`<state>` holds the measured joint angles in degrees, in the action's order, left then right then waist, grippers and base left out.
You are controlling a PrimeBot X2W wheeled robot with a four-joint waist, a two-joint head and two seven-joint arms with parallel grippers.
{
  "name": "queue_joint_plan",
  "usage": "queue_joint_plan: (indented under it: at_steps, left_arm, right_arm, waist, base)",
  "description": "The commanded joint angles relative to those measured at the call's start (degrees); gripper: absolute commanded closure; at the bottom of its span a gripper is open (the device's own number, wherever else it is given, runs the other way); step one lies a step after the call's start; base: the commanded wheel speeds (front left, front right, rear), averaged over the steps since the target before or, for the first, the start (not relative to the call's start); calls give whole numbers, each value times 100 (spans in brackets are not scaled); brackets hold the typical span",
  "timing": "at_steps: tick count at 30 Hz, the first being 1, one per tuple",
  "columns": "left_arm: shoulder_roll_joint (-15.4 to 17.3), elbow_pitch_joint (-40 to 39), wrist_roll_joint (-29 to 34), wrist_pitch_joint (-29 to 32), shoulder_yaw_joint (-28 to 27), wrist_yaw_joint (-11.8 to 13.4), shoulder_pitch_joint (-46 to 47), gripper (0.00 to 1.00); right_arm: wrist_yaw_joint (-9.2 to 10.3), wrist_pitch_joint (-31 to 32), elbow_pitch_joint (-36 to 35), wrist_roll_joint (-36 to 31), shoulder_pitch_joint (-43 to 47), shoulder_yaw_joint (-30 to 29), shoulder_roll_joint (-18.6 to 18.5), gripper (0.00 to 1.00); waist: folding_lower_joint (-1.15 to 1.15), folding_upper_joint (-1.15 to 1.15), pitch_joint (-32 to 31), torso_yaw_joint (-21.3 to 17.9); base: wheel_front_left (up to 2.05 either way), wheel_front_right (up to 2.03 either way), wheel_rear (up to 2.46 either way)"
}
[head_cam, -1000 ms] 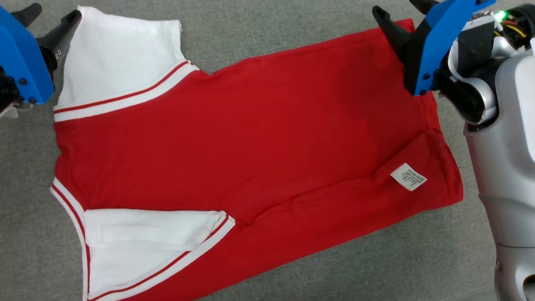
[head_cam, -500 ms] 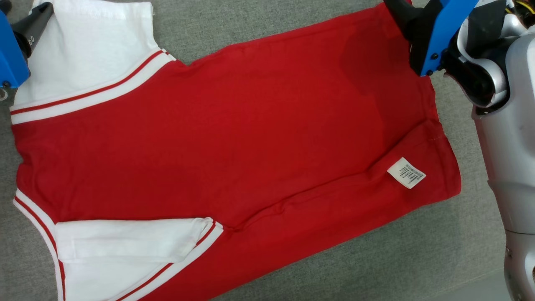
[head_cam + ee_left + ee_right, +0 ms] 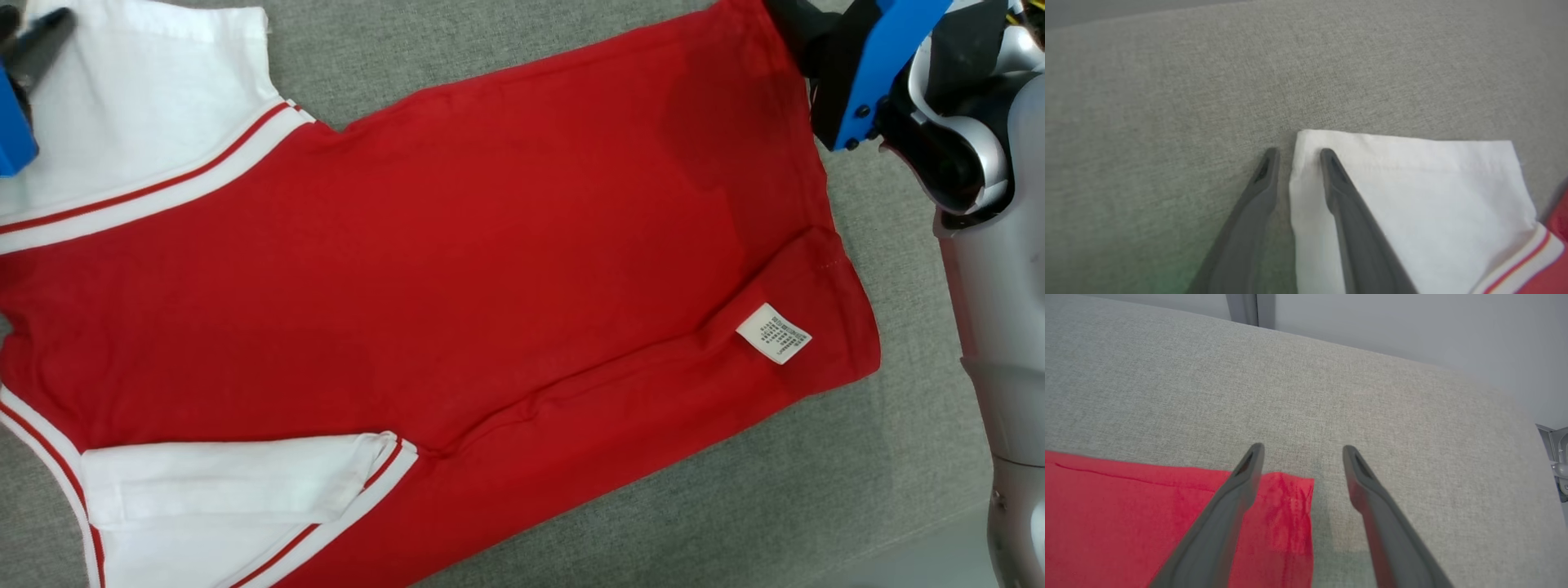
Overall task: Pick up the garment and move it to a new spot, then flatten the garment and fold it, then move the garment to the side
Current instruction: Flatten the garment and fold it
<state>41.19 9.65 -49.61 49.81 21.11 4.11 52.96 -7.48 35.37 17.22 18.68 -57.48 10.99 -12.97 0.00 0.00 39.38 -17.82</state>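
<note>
The garment is a red T-shirt with white sleeves and striped trim, lying spread flat on the grey cloth surface. A white label shows near its hem. In the left wrist view, my left gripper straddles the edge of the far white sleeve: one finger on the sleeve, the other on the grey cloth, with a narrow gap between them. My right gripper is open wide at the far hem corner. Its left finger is over the red cloth and its right finger over the bare surface.
My silver right forearm runs down the right edge of the head view. The surface's far edge, a pale wall and a grey post appear in the right wrist view. A paler strip marks the near edge.
The head camera has moved, so the whole picture slid left. My left gripper's fingers have drawn closer together at the sleeve edge. The right gripper stays wide open at the hem corner.
</note>
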Motion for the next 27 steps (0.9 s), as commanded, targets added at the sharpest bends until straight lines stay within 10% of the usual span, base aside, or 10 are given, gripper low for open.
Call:
queue_joint_plan:
  at_steps: [1, 11, 24, 25, 27]
  left_arm:
    - [-4, 163, 43, 86, 145, 44, -301, 100]
    - [-108, 126, 210, -296, 213, -61, -273, 100]
    - [-430, 191, 134, -632, 320, -248, -213, 100]
    - [-466, 200, 121, -668, 321, -253, -214, 100]
    - [-533, 216, 104, -798, 300, -266, -224, 100]
  right_arm:
    - [-3, 41, -32, -39, 59, 1, -39, 0]
    - [-3, 817, 55, -101, 474, -12, -279, 0]
    - [-3, 144, 800, -252, 192, 56, -270, 0]
    - [-3, 145, 883, -242, 160, 87, -280, 55]
    - [-3, 169, 1025, -228, 131, 161, -328, 100]
  waist:
    - [0, 0, -3, 1]
    - [0, 0, -103, 213]
    - [0, 0, -136, 522]
    - [0, 0, -144, 545]
    - [0, 0, -173, 590]
  base:
    - [0, 0, 0]
    - [0, 0, 0]
    - [0, 0, 0]
    - [0, 0, 0]
    - [0, 0, 0]
